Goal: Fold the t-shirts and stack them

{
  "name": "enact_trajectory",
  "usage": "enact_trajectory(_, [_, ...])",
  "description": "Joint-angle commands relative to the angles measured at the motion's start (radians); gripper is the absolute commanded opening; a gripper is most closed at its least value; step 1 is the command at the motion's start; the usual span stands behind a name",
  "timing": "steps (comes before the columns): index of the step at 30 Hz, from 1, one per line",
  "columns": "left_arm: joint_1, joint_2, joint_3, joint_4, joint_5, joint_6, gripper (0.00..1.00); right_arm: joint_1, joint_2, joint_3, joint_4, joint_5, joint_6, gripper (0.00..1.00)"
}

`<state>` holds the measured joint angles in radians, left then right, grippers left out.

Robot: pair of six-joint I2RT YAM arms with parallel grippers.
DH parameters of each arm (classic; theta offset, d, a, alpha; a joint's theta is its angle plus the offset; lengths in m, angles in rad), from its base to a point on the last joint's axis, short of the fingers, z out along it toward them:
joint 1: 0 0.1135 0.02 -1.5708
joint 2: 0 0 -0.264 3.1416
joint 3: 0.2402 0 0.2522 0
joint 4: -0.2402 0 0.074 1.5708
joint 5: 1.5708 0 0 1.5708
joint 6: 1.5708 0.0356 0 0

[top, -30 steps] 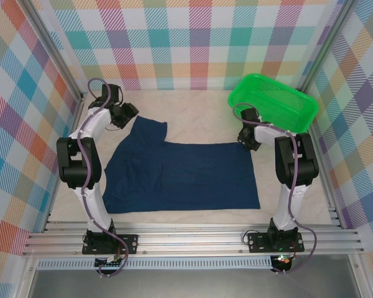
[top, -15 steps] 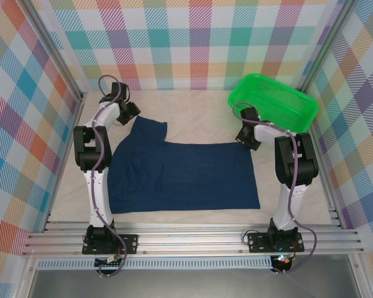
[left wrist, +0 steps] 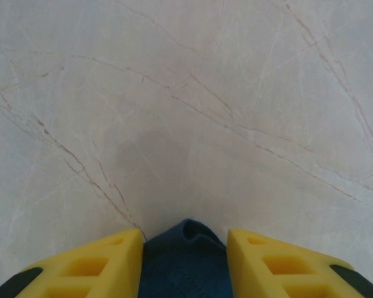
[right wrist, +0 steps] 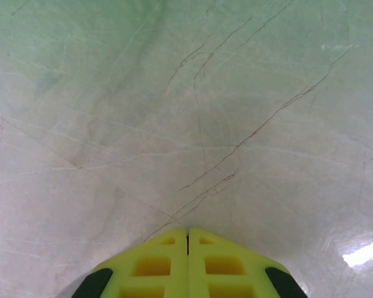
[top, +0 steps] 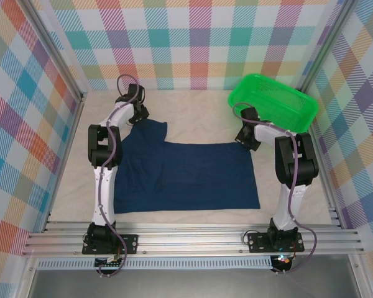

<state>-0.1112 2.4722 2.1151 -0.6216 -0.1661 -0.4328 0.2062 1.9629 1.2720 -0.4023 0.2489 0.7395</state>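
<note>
The dark navy t-shirt (top: 186,174) lies spread on the pale table, plain side up, with one sleeve reaching toward the back left. My left gripper (top: 137,117) is at that sleeve's far tip. In the left wrist view a bunched fold of navy cloth (left wrist: 185,261) fills the gap between the yellow fingers (left wrist: 112,257), and the left gripper (left wrist: 185,233) is still closing on it. My right gripper (top: 244,141) sits at the shirt's back right corner. In the right wrist view it (right wrist: 188,230) is shut, fingers pressed together, with no cloth showing between them.
A green plastic mesh basket (top: 273,102) stands at the back right, just behind the right gripper. Plaid walls enclose the table on three sides. Bare marbled table surface (left wrist: 186,112) lies ahead of the left gripper.
My left arm has shifted slightly right along the back of the table to the sleeve; the shirt lies as it did. The right arm has stayed put.
</note>
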Motion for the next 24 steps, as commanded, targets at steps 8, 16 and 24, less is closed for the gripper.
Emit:
enact_trajectory(8, [-0.001, 0.127, 0.236, -0.205, -0.044, -0.034, 0.21, 0.002, -0.018, 0.011, -0.032, -0.04, -0.022, 0.0])
enact_trajectory(16, [-0.001, 0.092, 0.25, -0.178, -0.017, -0.017, 0.0, 0.002, -0.019, 0.027, -0.033, -0.054, -0.035, 0.0])
enact_trajectory(24, [-0.005, 0.025, 0.248, -0.19, -0.065, -0.002, 0.0, 0.002, -0.027, 0.04, -0.044, -0.06, -0.052, 0.0])
